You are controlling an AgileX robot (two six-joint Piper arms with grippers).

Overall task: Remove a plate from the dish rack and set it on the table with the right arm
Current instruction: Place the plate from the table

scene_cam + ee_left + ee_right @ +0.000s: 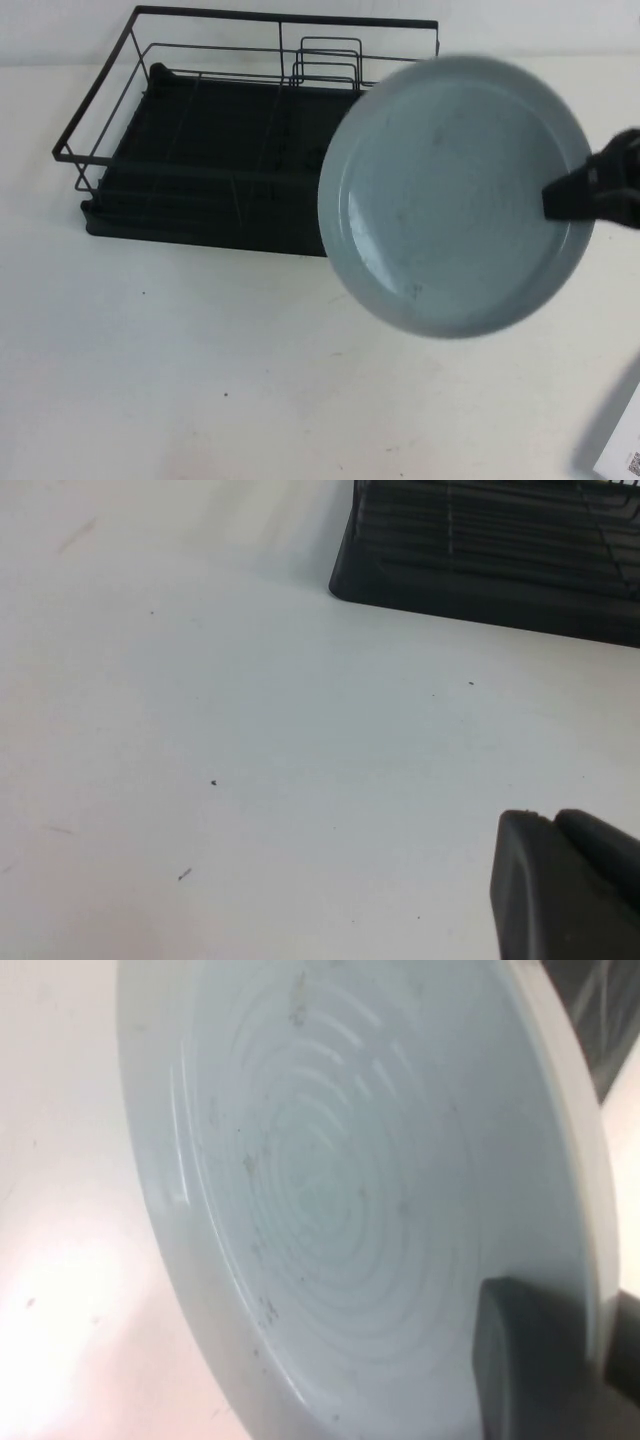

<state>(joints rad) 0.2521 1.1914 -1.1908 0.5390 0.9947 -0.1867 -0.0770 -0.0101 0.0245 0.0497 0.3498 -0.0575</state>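
The pale grey-blue plate (455, 195) hangs in the air, tilted with its face toward the camera, in front of the right end of the black dish rack (215, 150). My right gripper (575, 195) is shut on the plate's right rim, one finger on the face and one behind. The right wrist view shows the plate's ringed face (330, 1180) filling the frame, with my right gripper (575, 1345) clamped over the rim. My left gripper (560, 825) shows only in the left wrist view, low over the white table (250, 760), fingers together.
The rack's upright wire slot holder (328, 62) stands at its back. The rack's tray corner (480, 560) lies ahead of my left gripper. A white object with a printed code (625, 440) sits at the table's right front edge.
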